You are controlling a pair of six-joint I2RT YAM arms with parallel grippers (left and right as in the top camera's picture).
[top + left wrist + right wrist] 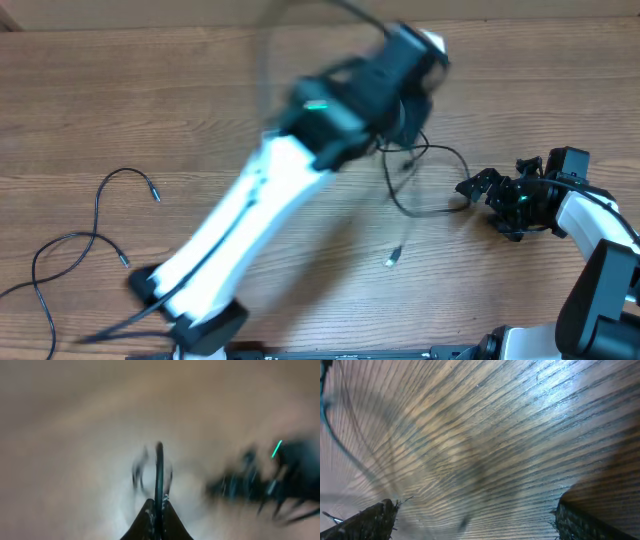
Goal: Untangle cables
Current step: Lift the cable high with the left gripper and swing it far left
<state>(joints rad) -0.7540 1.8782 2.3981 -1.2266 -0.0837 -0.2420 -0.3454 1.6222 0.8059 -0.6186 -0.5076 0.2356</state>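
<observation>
Pinching one of the cables (159, 465), the left gripper (158, 504) is clamping shut above the table (150, 100). The right gripper (472, 186) is sitting with jaws apart beside the tangle (425, 185). Drawing the cord away slowly is probably the safest way to avoid tightening knots.

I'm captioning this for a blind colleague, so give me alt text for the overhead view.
The left arm, motion-blurred, reaches diagonally across a wooden table, a tangled cable loop trailing from the left end effector. The right end effector sits open beside that loop, and a separate cable lies near the picture's left edge.
</observation>
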